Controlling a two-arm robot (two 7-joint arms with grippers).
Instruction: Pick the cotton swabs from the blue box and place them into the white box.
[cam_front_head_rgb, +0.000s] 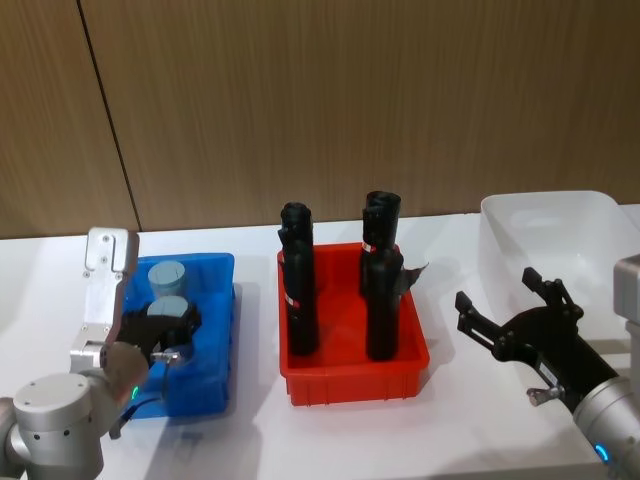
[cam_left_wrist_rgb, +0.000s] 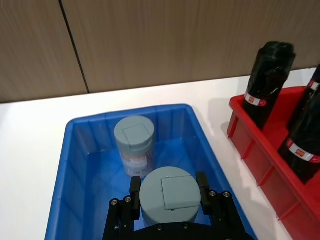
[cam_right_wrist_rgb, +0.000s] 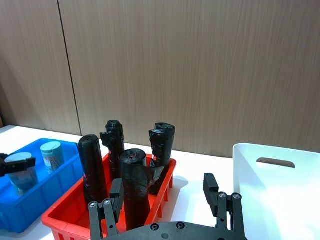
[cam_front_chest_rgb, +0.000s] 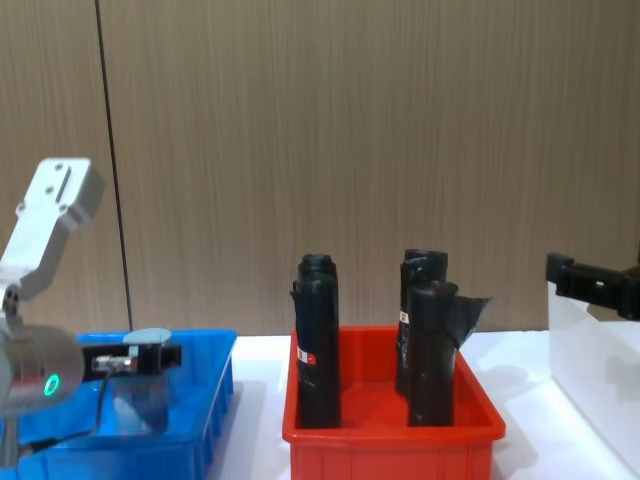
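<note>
Left pincer (cam_left_wrist_rgb: 169, 190) is clamping the nearer clear, grey-lidded cotton swab jar (cam_left_wrist_rgb: 166, 200) inside the bright blue plastic box (cam_left_wrist_rgb: 82, 165); second jar (cam_left_wrist_rgb: 133, 145) is standing behind. Right pincer (cam_front_head_rgb: 497, 287) is hanging agape beside the translucent white box (cam_front_head_rgb: 560, 215), seemingly nothing delivered yet

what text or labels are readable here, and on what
None can be read.
Far cotton swab jar: pale label, print blurred.
Near cotton swab jar, gripped by left hand: lid blank.
Black rolls: red-and-white bands, print too small.
</note>
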